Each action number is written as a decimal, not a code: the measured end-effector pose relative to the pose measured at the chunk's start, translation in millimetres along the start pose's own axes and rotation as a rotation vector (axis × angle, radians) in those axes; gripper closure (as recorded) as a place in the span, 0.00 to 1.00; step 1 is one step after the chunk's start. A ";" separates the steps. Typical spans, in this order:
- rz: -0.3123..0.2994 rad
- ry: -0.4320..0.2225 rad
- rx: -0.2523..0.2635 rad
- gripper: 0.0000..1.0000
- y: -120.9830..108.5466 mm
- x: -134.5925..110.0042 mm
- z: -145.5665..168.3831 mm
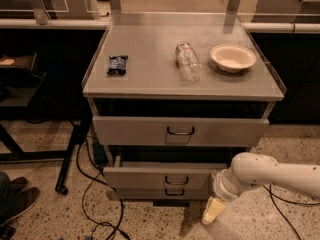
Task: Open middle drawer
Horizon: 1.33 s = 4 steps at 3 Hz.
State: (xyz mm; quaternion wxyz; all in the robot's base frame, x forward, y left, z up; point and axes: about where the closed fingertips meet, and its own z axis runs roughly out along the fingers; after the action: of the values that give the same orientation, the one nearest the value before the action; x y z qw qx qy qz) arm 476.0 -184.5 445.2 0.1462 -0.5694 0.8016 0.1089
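The grey cabinet has three drawer fronts. The middle drawer (150, 177) has a small dark wire handle (176, 180) and stands pulled out a little, with a dark gap above it. The taller top drawer (130, 130) is above it and the slim bottom drawer (145, 193) is just under it. My gripper (212, 211) hangs at the end of the white arm (260, 174), low and to the right of the middle drawer's front, near the floor. It holds nothing that I can see and is apart from the handle.
On the cabinet top (150, 79) lie a dark snack packet (117, 64), a clear plastic bottle (188, 61) and a pale bowl (233, 57). Cables (90, 184) trail on the speckled floor at the left. A black stand leg (70, 156) and shoes (17, 196) are at the left.
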 end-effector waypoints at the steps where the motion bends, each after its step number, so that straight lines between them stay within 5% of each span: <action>1: -0.021 -0.030 0.057 0.00 -11.0 -12.1 -18.9; 2: -0.045 -0.036 0.082 0.00 -20.0 -21.2 -23.0; 4: -0.081 -0.005 0.036 0.00 -29.7 -31.2 19.9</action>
State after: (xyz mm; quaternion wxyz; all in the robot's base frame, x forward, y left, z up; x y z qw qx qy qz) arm 515.9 -160.0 437.5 0.1628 -0.5983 0.7794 0.0899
